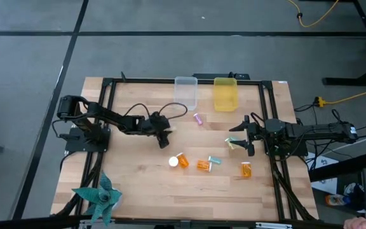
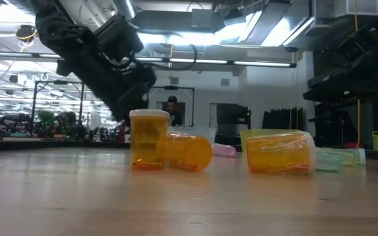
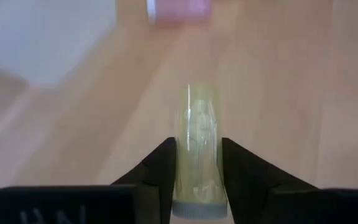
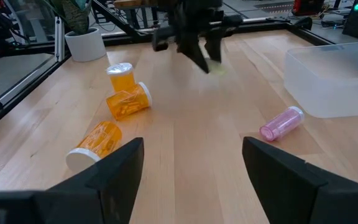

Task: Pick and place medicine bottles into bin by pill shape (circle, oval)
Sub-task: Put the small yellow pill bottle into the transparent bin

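A pale green vial (image 3: 197, 155) sits clamped between the left gripper (image 1: 165, 135)'s fingers (image 3: 156, 174) near the middle of the table (image 1: 138, 181), short of the clear bin (image 1: 185, 92) and yellow bin (image 1: 225, 94) at the far edge. The wrist view shows the jaws closed low on the vial, near its cap end. The next step, carrying it to a bin, probably goes best with a straight rise before any swing, so the loosely balanced vial does not pivot in the grip. The left arm reaches in low from the left edge, elbow raised. The right gripper (image 1: 245, 137) waits partly open by the right edge. A pink vial (image 1: 199, 119) lies near the bins; amber bottles (image 1: 202, 165) lie toward the near edge.
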You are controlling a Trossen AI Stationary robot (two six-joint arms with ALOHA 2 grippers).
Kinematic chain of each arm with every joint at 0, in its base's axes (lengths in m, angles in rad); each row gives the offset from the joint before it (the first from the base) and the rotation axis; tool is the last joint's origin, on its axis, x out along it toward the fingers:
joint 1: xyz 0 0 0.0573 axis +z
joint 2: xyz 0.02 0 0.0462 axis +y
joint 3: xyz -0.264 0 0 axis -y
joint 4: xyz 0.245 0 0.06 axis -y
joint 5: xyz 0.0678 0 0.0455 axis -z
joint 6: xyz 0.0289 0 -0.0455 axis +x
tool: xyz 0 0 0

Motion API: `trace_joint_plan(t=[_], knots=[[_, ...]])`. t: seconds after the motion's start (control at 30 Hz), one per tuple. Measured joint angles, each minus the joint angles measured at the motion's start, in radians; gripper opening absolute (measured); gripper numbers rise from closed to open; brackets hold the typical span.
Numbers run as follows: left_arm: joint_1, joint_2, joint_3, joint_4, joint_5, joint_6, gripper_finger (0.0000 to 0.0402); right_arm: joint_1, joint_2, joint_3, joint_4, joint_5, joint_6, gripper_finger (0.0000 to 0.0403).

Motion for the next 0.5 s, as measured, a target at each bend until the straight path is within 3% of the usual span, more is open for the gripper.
trace_joint_plan(t=[0.3, 0.5], knots=[[0.150, 0.000, 0.002, 0.355, -0.061, -0.008, 0.0104, 0.000, 0.000, 0.000, 0.000, 0.000, 0.000, 0.0275], [0.259, 0.008, 0.074, 0.354, -0.060, 0.002, 0.0103, 0.000, 0.000, 0.000, 0.000, 0.000, 0.000, 0.0275]])
